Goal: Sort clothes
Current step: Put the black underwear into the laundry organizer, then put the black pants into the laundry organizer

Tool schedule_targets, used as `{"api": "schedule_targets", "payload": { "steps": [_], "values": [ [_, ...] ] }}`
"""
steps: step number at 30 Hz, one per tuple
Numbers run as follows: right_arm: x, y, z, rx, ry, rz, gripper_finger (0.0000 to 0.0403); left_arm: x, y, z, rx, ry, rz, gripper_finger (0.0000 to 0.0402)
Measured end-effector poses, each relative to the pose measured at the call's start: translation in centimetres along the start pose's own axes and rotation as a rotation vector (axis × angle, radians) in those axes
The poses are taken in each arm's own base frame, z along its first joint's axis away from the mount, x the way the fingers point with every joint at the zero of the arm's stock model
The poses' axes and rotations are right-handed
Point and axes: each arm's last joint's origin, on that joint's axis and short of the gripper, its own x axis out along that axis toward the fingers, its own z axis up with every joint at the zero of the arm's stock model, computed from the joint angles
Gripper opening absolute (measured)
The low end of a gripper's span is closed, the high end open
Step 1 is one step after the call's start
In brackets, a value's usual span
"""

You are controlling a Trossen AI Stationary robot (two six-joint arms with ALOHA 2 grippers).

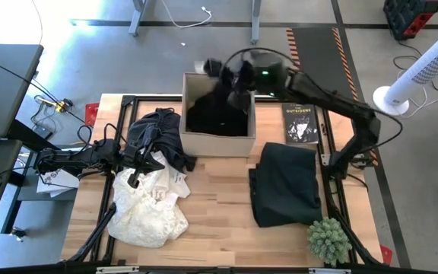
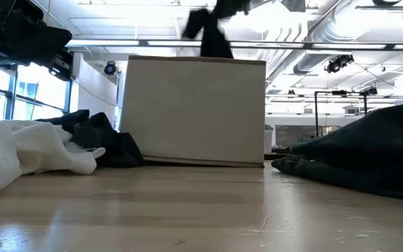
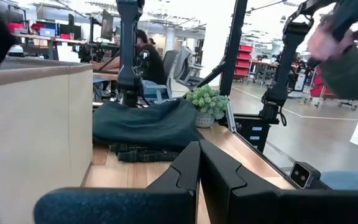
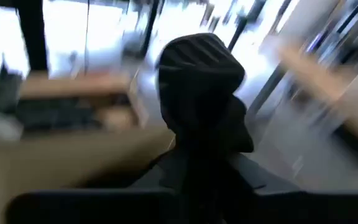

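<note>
A cardboard box stands open at the table's far middle. My right gripper is above its far rim, opening on a black garment that hangs down toward the box. My left gripper is shut with nothing between its fingers. It is well above a pile at the left made of a black garment and a white printed garment. Another dark garment lies flat on the table to the right of the box. My right gripper has a bunched part of the black garment between its two fingers; how many layers cannot be told. The garment hangs slack below the gripper, and its lower part goes down behind the box's rim. Whether that part rests inside the box is hidden.
A black book with white lettering lies right of the box. A small green spiky plant stands at the near right corner. Bare wood shows near the front middle. People sit in the room beyond the table.
</note>
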Motion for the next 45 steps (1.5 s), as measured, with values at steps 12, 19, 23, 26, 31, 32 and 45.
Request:
{"api": "schedule_targets", "payload": {
  "steps": [12,19,23,26,31,32,45],
  "values": [
    [2.2,-0.1,-3.0,0.032,0.245,0.09,0.016,0.0,0.0,0.0,-0.003,-0.001,0.0,0.0007],
    [0.2,3.3,-4.4,0.046,0.462,0.306,0.016,0.0,-0.1,0.5,-0.212,-0.05,-0.011,0.0007],
    [-1.2,7.7,-5.4,-0.065,0.544,0.429,0.016,-0.1,-0.1,1.0,-0.253,-0.099,-0.025,0.0007],
    [-3.0,10.8,-5.5,-0.149,0.518,0.437,0.016,-0.1,-0.2,1.4,-0.243,-0.143,-0.034,0.0007],
    [-6.7,15.0,-6.4,-0.317,0.441,0.421,0.016,-0.3,-0.3,2.3,-0.225,-0.23,-0.054,0.0007],
    [-7.4,15.6,-6.9,-0.347,0.434,0.438,0.016,-0.3,-0.3,2.4,-0.221,-0.245,-0.057,0.0007],
    [-7.9,20.4,-17.3,-0.031,0.304,0.433,0.016,-1.5,0.4,5.4,-0.157,-0.541,0.362,0.0007]
  ]
}}
